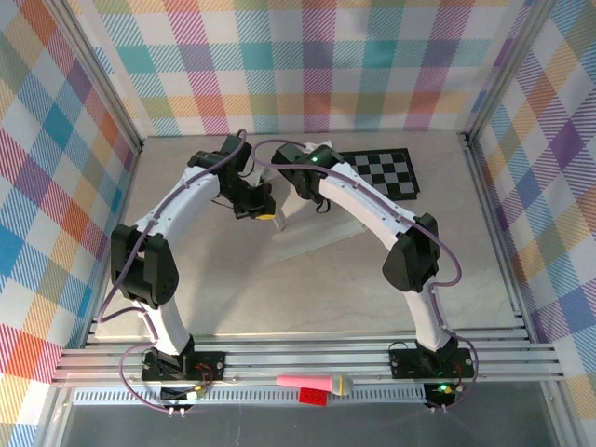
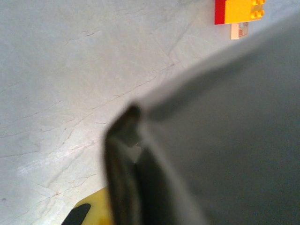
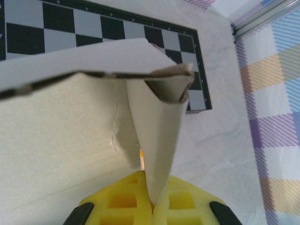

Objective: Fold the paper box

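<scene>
The paper box point(image 1: 303, 228) is a pale sheet of thin cardboard, held partly raised off the table at the middle back between both arms. My right gripper point(image 1: 300, 179) comes in from the right; in the right wrist view its yellow fingers point(image 3: 117, 206) are shut point(image 3: 152, 206) on a folded flap of the paper box point(image 3: 159, 136) that stands up from them. My left gripper point(image 1: 261, 210) is at the sheet's left edge. In the left wrist view a blurred cardboard panel point(image 2: 225, 140) covers the jaws point(image 2: 147, 206). One yellow finger point(image 2: 91, 211) shows beside a dark folded edge.
A black-and-white checkerboard mat point(image 1: 382, 172) lies at the back right, just behind the box point(image 3: 93, 28). Red and yellow toy bricks point(image 2: 239, 11) lie on the table past the left gripper. Plaid walls enclose the table. Pink, red and yellow pieces point(image 1: 312, 384) rest on the near rail.
</scene>
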Controlling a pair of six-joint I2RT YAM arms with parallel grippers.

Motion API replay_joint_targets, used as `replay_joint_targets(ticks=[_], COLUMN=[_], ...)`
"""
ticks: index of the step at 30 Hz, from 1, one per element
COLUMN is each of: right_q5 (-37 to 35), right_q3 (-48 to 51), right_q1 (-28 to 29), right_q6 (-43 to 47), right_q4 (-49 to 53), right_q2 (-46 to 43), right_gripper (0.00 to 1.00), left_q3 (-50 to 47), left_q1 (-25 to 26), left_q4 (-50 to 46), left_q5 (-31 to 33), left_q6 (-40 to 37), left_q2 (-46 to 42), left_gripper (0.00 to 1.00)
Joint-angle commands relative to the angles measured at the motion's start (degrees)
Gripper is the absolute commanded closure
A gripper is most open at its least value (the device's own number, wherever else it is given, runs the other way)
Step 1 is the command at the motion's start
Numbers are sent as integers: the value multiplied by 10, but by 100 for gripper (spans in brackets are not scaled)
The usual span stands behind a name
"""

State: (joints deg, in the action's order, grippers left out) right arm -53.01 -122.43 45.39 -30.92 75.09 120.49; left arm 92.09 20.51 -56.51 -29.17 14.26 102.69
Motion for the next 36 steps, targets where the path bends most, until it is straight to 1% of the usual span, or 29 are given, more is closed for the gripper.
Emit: replay_joint_targets(ticks=[1,4,6,8,11,16,21,24,28,33,36], right_q5=[77,112,142,158,162,158,132,130,129,128,128], right_q3=[94,246,326,360,374,413,413,414,409,402,398], right_q1=[9,12,13,15,20,25,28,28,28,27,27], right_q6=[-49,-63,-62,-79,-106,-133,-136,-132,-135,-130,-129], right_q4=[-47,-174,-249,-263,-241,-251,-240,-240,-230,-227,-226], right_q2=[-60,-143,-181,-188,-166,-145,-119,-107,-96,-89,-87], right_gripper=[100,100,100,100,100,100,100,100,100,100,100], left_q3=[-29,-85,-119,-148,-186,-231,-255,-264,-260,-243,-245], left_q1=[10,13,17,24,37,55,69,70,70,70,70], left_q4=[62,121,156,185,223,284,322,338,344,334,341], left_q5=[-8,20,40,60,86,116,158,182,208,220,225], left_q6=[23,46,57,64,72,90,97,97,84,68,61], left_q2=[-25,-38,-42,-41,-33,-13,-9,-11,-13,7,7], left_gripper=[100,100,100,100,100,99,85,77,73,76,84])
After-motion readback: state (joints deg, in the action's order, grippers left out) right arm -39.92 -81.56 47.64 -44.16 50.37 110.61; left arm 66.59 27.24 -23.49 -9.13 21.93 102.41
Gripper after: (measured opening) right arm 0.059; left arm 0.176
